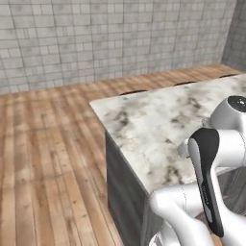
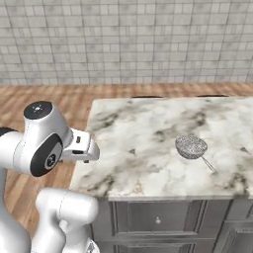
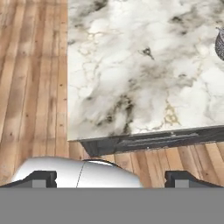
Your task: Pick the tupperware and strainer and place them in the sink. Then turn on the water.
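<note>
The strainer (image 2: 191, 146), a round silver mesh bowl, rests on the marble counter (image 2: 148, 128) near its front right, its thin wire handle pointing toward the front edge. Its rim also peeks in at the right border of the hand view as the strainer (image 3: 220, 43). My gripper (image 3: 110, 180) hangs off the counter's front left corner, above the floor and well left of the strainer. Its fingertips (image 3: 41, 178) stand wide apart and open, with nothing between them. The tupperware, the sink and the water are out of view.
The counter is an island with grey drawer fronts (image 2: 158, 217) below its front edge. Wooden floor (image 1: 43, 168) runs along its left side and behind it, up to a grey tiled wall (image 1: 96, 38). Small dark shapes sit at the counter's back edge.
</note>
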Available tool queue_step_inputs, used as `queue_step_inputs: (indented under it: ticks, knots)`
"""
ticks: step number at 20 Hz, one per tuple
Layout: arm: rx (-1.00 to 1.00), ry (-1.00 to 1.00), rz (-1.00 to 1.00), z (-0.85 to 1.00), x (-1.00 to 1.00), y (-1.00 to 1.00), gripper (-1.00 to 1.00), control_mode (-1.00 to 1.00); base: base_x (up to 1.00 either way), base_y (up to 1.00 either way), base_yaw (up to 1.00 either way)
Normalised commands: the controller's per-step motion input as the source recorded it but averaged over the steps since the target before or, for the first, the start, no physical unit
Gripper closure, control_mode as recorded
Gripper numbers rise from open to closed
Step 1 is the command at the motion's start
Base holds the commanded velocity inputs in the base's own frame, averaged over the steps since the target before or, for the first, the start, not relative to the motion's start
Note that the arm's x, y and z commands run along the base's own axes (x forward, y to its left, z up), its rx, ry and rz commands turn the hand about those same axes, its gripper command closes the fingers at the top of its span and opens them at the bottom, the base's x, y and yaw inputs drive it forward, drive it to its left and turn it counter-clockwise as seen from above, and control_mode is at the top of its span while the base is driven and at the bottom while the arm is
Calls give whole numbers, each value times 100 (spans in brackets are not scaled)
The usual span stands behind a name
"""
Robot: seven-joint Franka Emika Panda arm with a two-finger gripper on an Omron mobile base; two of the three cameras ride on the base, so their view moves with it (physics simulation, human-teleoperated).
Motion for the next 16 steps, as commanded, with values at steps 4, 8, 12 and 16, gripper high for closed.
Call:
queue_step_inputs:
  ticks: [4,8,12,16]
  knots:
    - [0,0,0,0,0,0,-100,100,26,-99,11]
    - [0,0,0,0,0,0,-100,100,34,-97,13]
    - [0,0,0,0,0,0,-100,100,42,-95,13]
    - [0,0,0,0,0,0,-100,100,11,-99,10]
